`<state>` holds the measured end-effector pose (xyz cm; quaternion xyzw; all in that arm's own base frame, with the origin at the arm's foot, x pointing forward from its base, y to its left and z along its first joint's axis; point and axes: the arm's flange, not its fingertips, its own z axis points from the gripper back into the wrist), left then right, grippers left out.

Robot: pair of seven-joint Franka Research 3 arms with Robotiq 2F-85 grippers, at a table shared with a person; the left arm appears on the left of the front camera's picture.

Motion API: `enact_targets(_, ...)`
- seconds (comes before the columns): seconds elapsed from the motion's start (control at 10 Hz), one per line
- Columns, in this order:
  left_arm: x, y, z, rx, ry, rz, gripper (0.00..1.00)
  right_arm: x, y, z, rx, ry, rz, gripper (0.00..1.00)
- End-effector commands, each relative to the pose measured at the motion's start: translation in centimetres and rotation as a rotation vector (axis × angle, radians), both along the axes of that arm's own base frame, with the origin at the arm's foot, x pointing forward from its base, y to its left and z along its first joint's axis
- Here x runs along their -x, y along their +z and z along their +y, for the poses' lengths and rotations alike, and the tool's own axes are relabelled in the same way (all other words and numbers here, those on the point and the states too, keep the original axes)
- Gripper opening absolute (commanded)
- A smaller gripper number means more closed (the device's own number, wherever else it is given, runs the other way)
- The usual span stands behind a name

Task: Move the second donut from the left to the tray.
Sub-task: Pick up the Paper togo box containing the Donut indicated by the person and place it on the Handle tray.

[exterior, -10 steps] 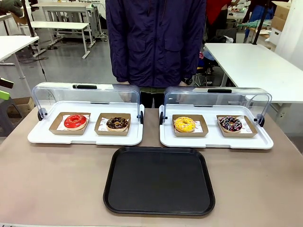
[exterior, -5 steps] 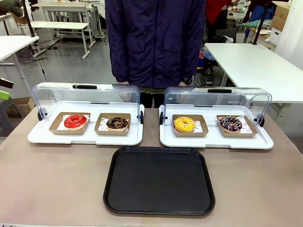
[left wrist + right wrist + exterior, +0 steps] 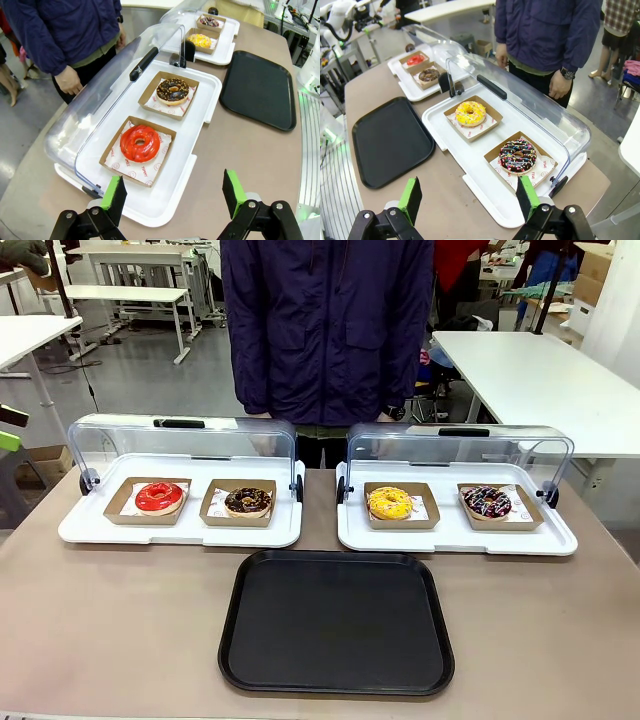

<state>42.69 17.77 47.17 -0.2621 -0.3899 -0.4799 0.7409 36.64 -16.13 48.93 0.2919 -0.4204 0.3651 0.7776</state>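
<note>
The second donut from the left (image 3: 247, 501) has dark chocolate icing with pale flecks and sits in a brown cardboard holder on the left white tray; it also shows in the wrist views (image 3: 172, 90) (image 3: 428, 75). The black tray (image 3: 336, 621) lies bare near the table's front middle, also seen from the wrists (image 3: 258, 87) (image 3: 390, 139). My left gripper (image 3: 173, 192) hangs open above the table's left end, near the red donut. My right gripper (image 3: 469, 197) stands open above the right end, near the sprinkled donut.
A red-glazed donut (image 3: 159, 497) shares the left white tray (image 3: 180, 530). A yellow donut (image 3: 389, 503) and a sprinkled chocolate donut (image 3: 487, 502) sit on the right white tray (image 3: 455, 538). Both clear lids stand raised at the back. A person in a dark jacket (image 3: 328, 330) stands at the far side.
</note>
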Motion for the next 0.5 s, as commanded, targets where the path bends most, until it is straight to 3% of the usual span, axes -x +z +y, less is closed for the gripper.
enact_targets(0.0,0.01,0.05,0.00,0.014,-0.004,-0.008,1.00,-0.43,0.13,-0.08,-0.010,0.009,-0.037,1.00)
enact_targets(0.4,0.01,0.05,0.00,0.014,-0.004,-0.008,1.00,-0.43,0.13,-0.08,-0.010,0.009,-0.037,1.00)
